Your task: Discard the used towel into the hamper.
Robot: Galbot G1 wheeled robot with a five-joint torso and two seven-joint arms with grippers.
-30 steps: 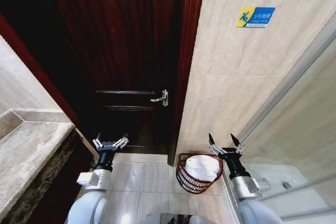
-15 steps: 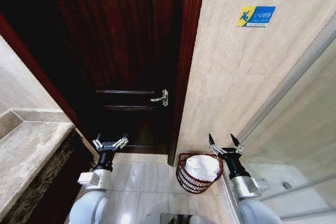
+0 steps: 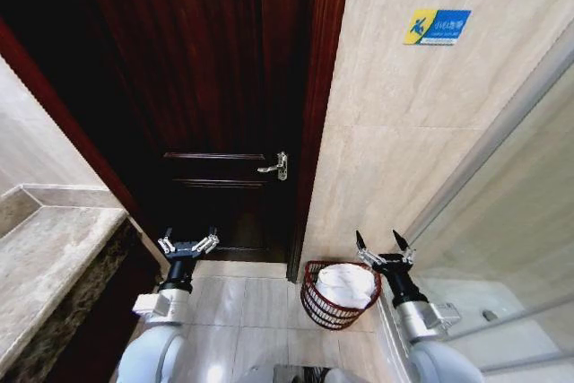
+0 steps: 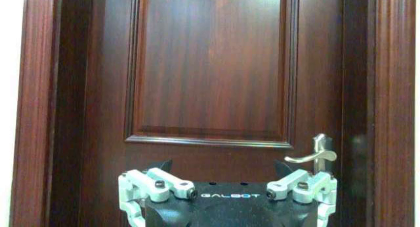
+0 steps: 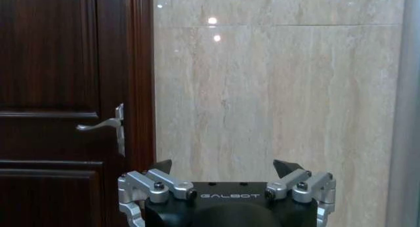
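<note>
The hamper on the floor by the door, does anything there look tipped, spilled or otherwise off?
Nothing stands out. The small dark red-brown woven hamper stands upright on the tiled floor beside the dark wooden door, with a white towel lying inside it, nothing spilled around it. The left gripper and right gripper both hang open and empty.

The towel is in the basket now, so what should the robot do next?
Probably just ease both arms back. The white towel already lies in the hamper, and the right pincer and left pincer hang open, holding nothing.
</note>
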